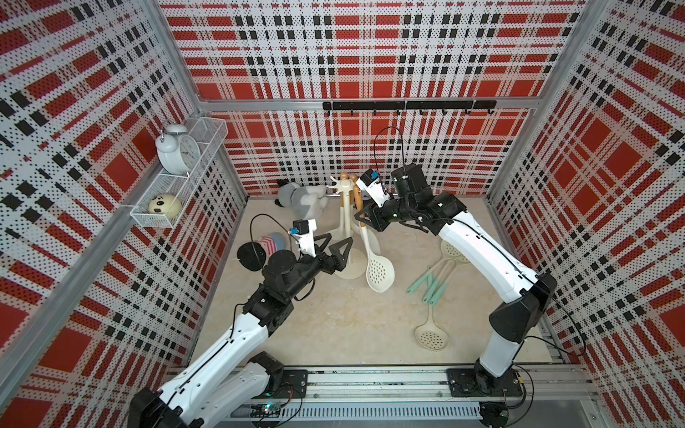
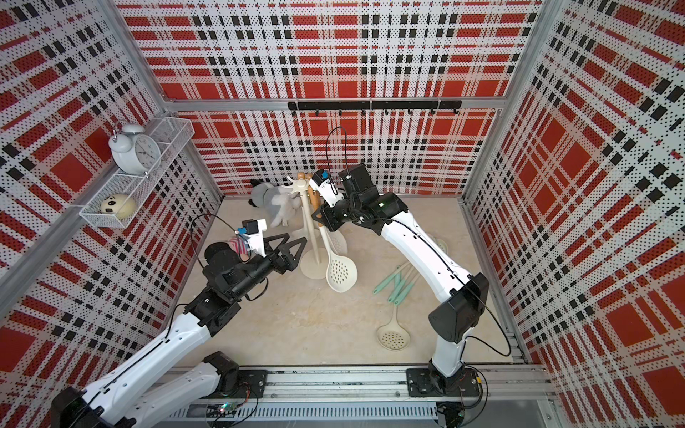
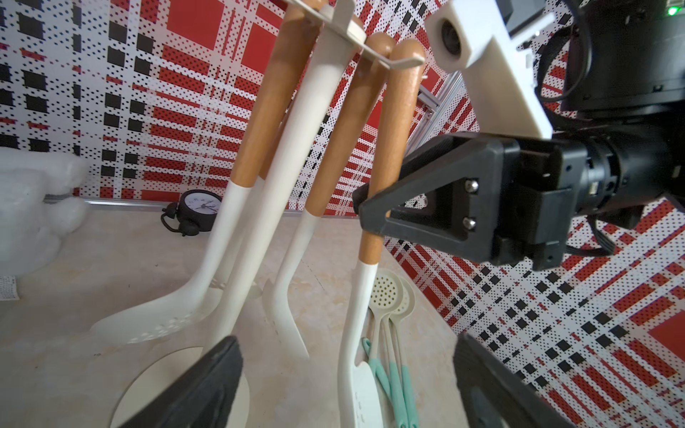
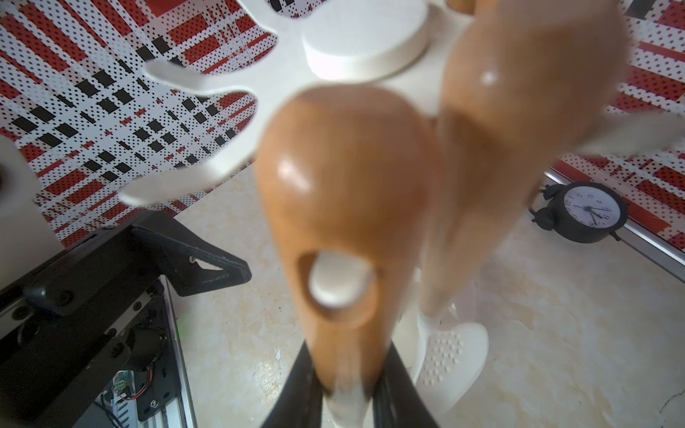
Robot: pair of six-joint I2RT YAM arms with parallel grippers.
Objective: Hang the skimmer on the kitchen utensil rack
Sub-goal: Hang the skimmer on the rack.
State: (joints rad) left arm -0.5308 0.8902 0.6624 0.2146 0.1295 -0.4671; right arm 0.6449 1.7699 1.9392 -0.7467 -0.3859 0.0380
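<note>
kitchen utensil rack [image 1: 352,274]: cream stand, upright, near the middle of the desk's back edge; round base flat on the desk, prongs at the top.
skimmer [image 1: 380,268]: cream perforated bowl on a wooden handle; it hangs tilted, handle top up at the rack's crown, bowl low just beside the base on the side toward the right edge.
hang hole: in the right wrist view a cream prong tip shows through the hole in the wooden handle.
right gripper [image 1: 361,219]: pinching the skimmer's wooden handle below the hole, one jaw on each side.
left gripper [image 1: 333,249]: jaws spread wide, nothing between them, just beside the rack's pole on the side toward the left edge.
hanging utensils [image 3: 259,122]: three more wooden-handled cream pieces on the rack's prongs.
mint-handled skimmers [image 1: 433,281]: flat on the desk toward the right edge, apart from the rack.
plush toy [image 1: 300,198]: at the back edge, beside the rack.
</note>
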